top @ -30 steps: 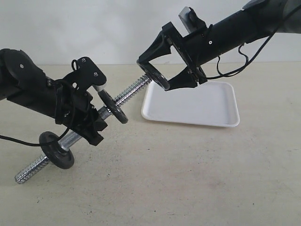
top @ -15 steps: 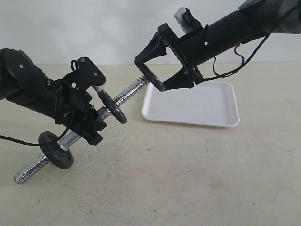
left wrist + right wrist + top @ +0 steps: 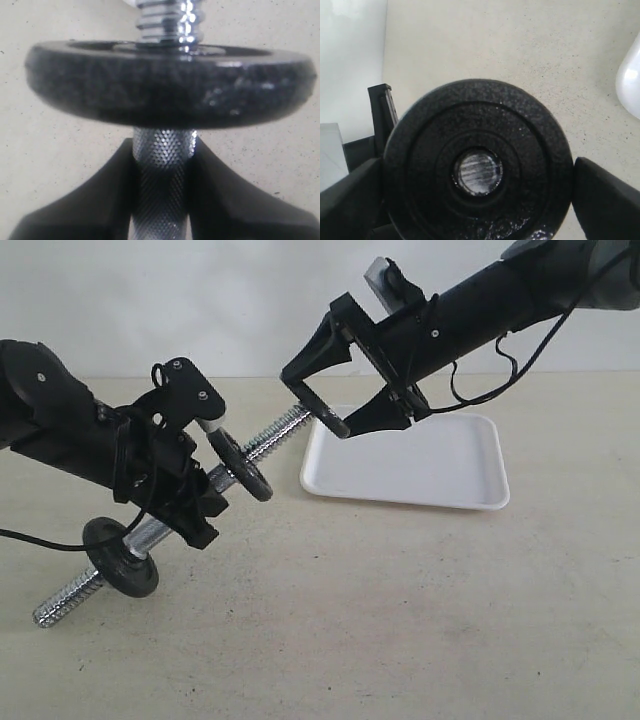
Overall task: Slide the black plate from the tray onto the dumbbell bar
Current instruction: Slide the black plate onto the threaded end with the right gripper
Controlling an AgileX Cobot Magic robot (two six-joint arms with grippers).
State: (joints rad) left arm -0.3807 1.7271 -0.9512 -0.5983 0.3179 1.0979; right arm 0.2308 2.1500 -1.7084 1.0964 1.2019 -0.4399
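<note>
Up at the dumbbell bar's [image 3: 280, 432] threaded tip, the black plate [image 3: 525, 150] sits clamped rim-to-rim in the right hand [image 3: 322, 403], hole facing the bar end, beside the tray [image 3: 470, 495]; the left hand [image 3: 162, 170] is clamped on the bar's knurled middle.

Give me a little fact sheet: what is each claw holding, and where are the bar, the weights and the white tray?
Left gripper: shut on the knurled middle of the dumbbell bar
Right gripper: shut on the black plate, gripped by its rim, in the air
Bar: tilted, upper threaded end toward the plate
Alignment: bar's end shows through the plate's centre hole; whether it has entered, cannot tell
Discs on bar: upper disc and lower disc, either side of the left gripper
Tray: on the table, right side
</note>
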